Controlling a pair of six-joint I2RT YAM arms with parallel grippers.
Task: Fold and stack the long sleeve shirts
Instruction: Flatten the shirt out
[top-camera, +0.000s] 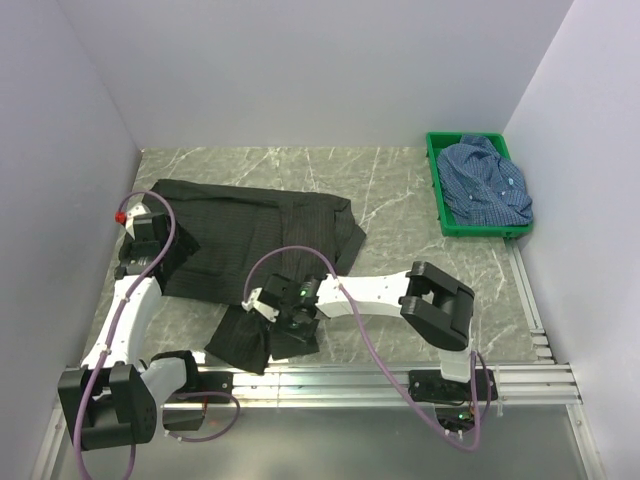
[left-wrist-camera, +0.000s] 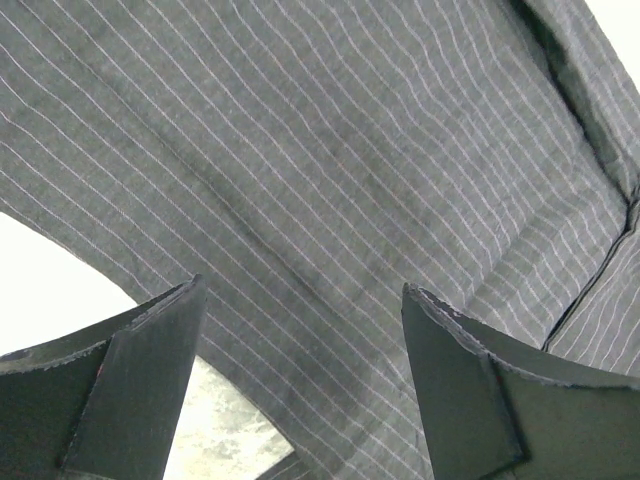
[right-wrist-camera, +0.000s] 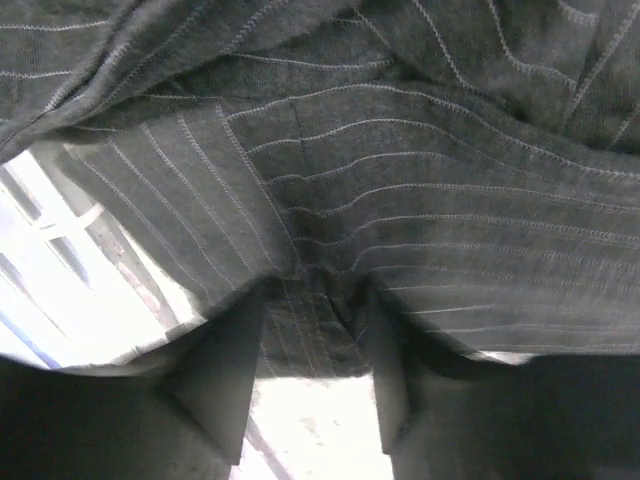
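The black striped shirt (top-camera: 260, 225) lies spread on the marble table, with one sleeve (top-camera: 243, 342) trailing toward the near edge. My left gripper (top-camera: 155, 245) is open over the shirt's left part; in the left wrist view its fingers (left-wrist-camera: 150, 350) stand wide apart above the striped cloth (left-wrist-camera: 330, 170). My right gripper (top-camera: 274, 316) is at the sleeve; in the right wrist view it (right-wrist-camera: 318, 300) is shut on a fold of the black cloth (right-wrist-camera: 320, 320). The blue checked shirt (top-camera: 487, 182) lies crumpled in the green crate (top-camera: 441, 200).
The crate stands at the far right by the right wall. Walls close the table on the left, back and right. An aluminium rail (top-camera: 330, 385) runs along the near edge, with the arm bases on it.
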